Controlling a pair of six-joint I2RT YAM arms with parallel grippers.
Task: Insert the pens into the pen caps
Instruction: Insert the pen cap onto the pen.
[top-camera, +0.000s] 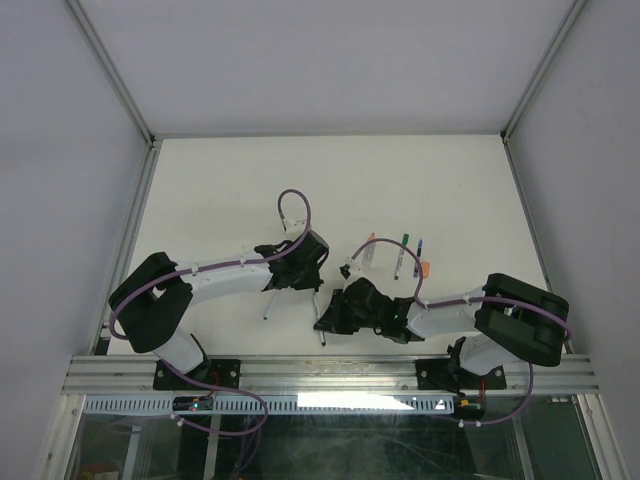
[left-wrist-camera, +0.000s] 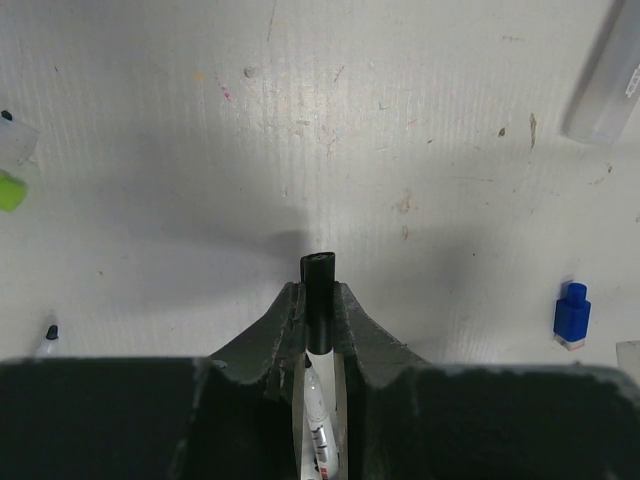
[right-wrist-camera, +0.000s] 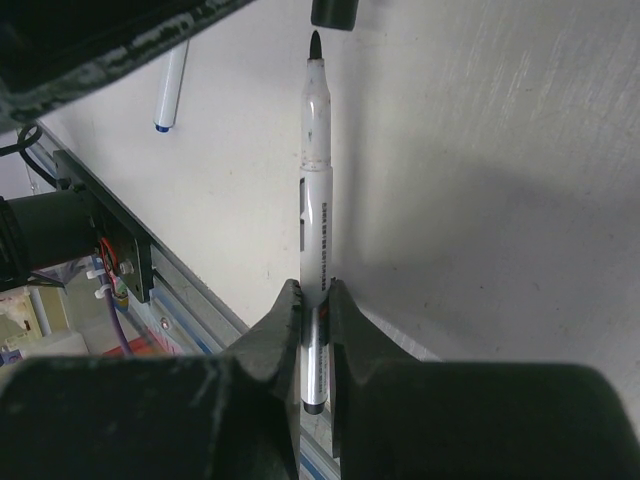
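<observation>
Two grippers nearly meet over the near middle of the table (top-camera: 230, 190) in the overhead view, the left gripper (top-camera: 316, 272) just beyond the right gripper (top-camera: 328, 318). Bringing both to one spot lets a cap and a pen be lined up in the air. Spare pens (top-camera: 403, 256) lie side by side to the right, an orange cap (top-camera: 425, 268) next to them. From up here I cannot tell whether either claw is clamped.

The left wrist view settles one: its fingers are pinched tight on a black cap (left-wrist-camera: 320, 290), gripped round the lower half so the end sticks out past the fingertips. A white barrel shows in the slot beneath, probably the other arm's pen. A blue cap (left-wrist-camera: 571, 313) lies well apart to the right, a green cap (left-wrist-camera: 9, 190) at the left edge.

The right wrist view shows that claw closed low on a pen (right-wrist-camera: 317, 200), leaving most of the barrel and the dark tip free to enter. The tip points at the black cap's left edge, just short of it and not yet inside. Alignment looks unfinished, I judge, and a straight push along the barrel must wait for it.
</observation>
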